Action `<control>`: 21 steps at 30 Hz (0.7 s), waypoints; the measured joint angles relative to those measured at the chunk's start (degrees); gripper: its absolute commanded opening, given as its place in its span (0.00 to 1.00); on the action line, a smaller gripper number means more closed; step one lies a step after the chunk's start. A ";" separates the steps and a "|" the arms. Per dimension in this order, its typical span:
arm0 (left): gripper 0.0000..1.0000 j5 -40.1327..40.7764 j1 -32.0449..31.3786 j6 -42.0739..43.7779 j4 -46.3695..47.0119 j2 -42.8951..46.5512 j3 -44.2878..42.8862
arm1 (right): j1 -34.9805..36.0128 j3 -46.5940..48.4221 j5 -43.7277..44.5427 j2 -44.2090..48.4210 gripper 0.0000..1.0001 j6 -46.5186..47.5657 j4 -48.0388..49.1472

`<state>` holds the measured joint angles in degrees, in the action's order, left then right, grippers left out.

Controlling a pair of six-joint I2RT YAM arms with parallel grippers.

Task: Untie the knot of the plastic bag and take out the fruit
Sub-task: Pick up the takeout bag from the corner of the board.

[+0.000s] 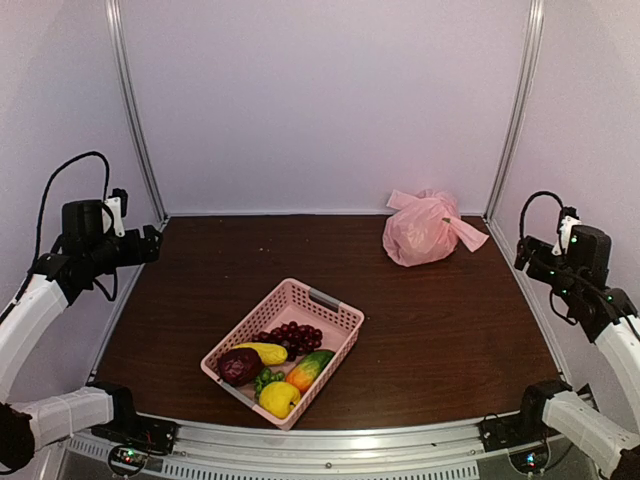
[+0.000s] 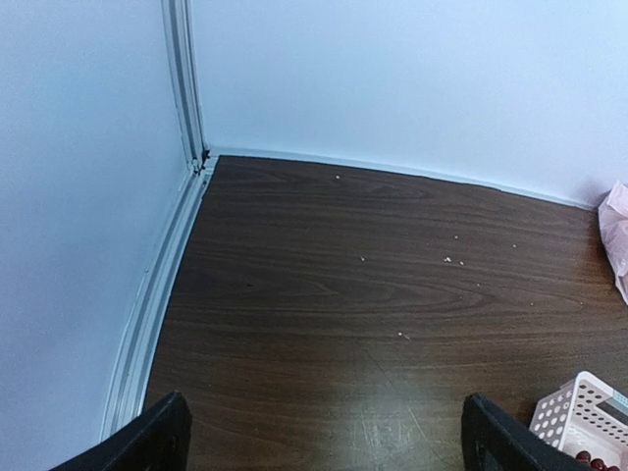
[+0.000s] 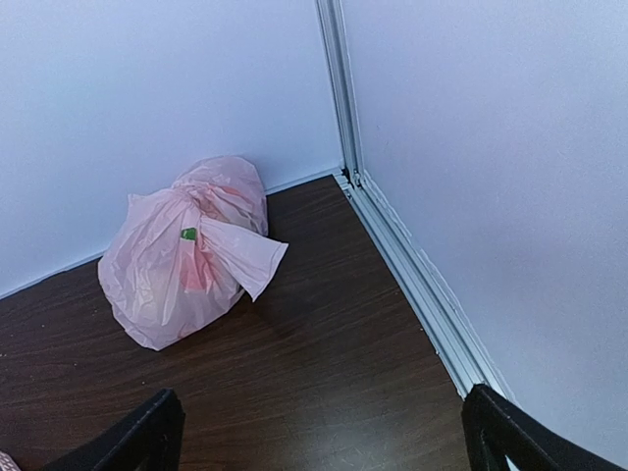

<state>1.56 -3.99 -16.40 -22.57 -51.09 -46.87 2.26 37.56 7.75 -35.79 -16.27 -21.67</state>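
The pink plastic bag (image 1: 420, 236) sits tied at the table's far right, near the back wall. Its knot (image 1: 444, 219) is on top, with a pink ear sticking out to the right. The right wrist view shows the bag (image 3: 162, 280), the knot (image 3: 199, 232) and the ear (image 3: 245, 257). A reddish fruit shape (image 3: 196, 273) shows dimly through the plastic. My right gripper (image 3: 324, 446) is open and empty, raised well short of the bag. My left gripper (image 2: 324, 451) is open and empty, raised over the far left of the table. In the top view the left gripper (image 1: 150, 243) and right gripper (image 1: 522, 254) hang at the sides.
A pink latticed basket (image 1: 335, 306) stands at the near middle, holding a grape bunch (image 1: 294, 336), a dark maroon fruit (image 1: 239, 366), a yellow lemon (image 1: 279, 399) and other toy produce. Its corner (image 2: 579, 412) shows in the left wrist view. White walls and metal rails border the table.
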 measured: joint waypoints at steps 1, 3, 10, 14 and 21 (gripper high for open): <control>0.98 0.15 0.00 -0.02 0.02 0.02 0.00 | 0.00 0.00 0.00 -0.28 0.99 -0.02 0.00; 0.97 0.44 0.00 0.00 0.04 0.02 0.00 | 0.00 0.00 0.00 -0.96 0.99 -0.07 0.00; 0.97 1.88 0.00 -0.02 0.15 0.26 0.04 | 0.00 0.92 -0.28 -2.14 0.99 -0.11 -1.01; 0.98 2.27 0.00 0.02 -0.28 -1.44 -1.01 | 0.00 3.06 -0.39 -2.14 0.99 -0.20 -1.97; 0.97 2.01 0.00 1.55 0.76 -7.54 -6.69 | 0.00 12.92 -3.26 -8.50 0.99 0.59 -5.03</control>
<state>3.57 -3.99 -14.85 -21.80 -58.63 -53.56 2.26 50.48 4.49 -44.29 -15.68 -26.70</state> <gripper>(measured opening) 0.975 0.994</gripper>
